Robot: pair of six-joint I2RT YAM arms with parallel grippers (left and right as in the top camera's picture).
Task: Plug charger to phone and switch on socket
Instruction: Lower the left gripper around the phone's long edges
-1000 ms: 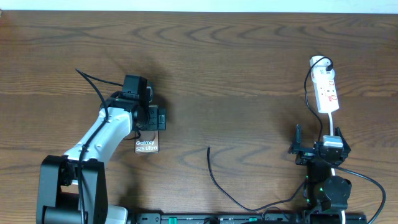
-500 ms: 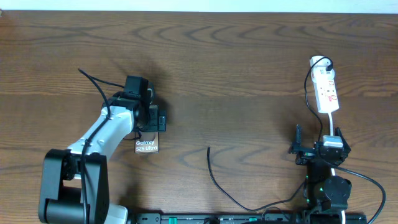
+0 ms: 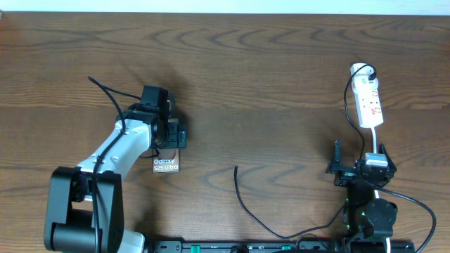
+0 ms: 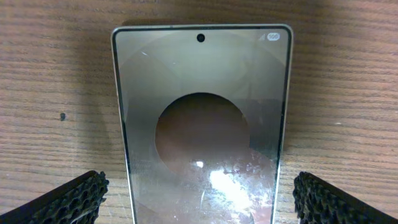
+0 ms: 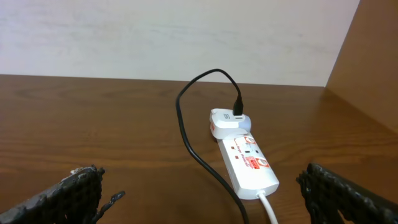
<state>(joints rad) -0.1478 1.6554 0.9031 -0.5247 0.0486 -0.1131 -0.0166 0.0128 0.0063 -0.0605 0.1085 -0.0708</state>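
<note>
While L gripper, jaws spread, straddles the flat bronze-brown slab phone (prob. to brace it), R gripper, jaws spread, faces the white power-strip socket.

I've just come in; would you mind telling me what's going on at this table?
The left gripper hovers open over the phone, straddling it without gripping. The right gripper, also open, faces the socket without touching it. The charger is plugged into the adapter at the socket's end, but its free tip lies loose on the table between the arms, not yet in the phone.
</note>
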